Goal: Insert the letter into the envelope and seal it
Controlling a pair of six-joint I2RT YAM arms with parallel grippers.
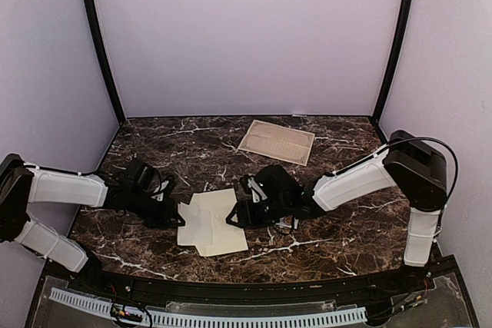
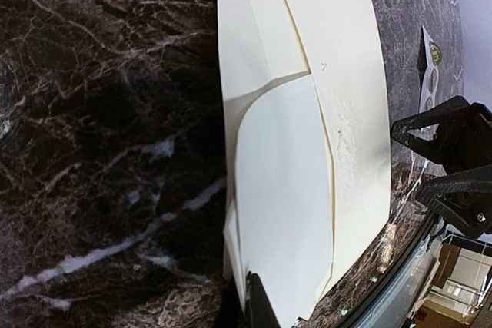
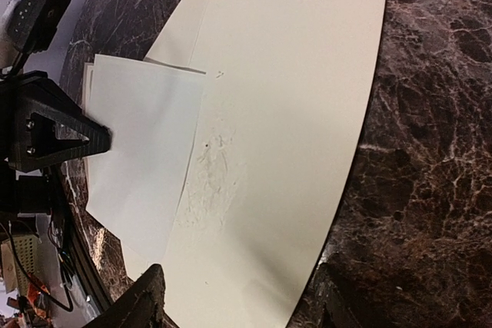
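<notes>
Between left gripper (image 1: 175, 216) and right gripper (image 1: 233, 219): envelope (image 1: 223, 234); flat.

The envelope (image 3: 292, 97) is matt cream paper, scuffed and rough near its middle, the letter (image 3: 142, 144) is smoother, paler paper, and the table (image 3: 430, 151) is glossy dark white-veined marble.

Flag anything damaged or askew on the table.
The envelope has a crinkled, scuffed patch on its face beside the edge of the letter. It also lies slightly askew to the front edge of the table.
</notes>
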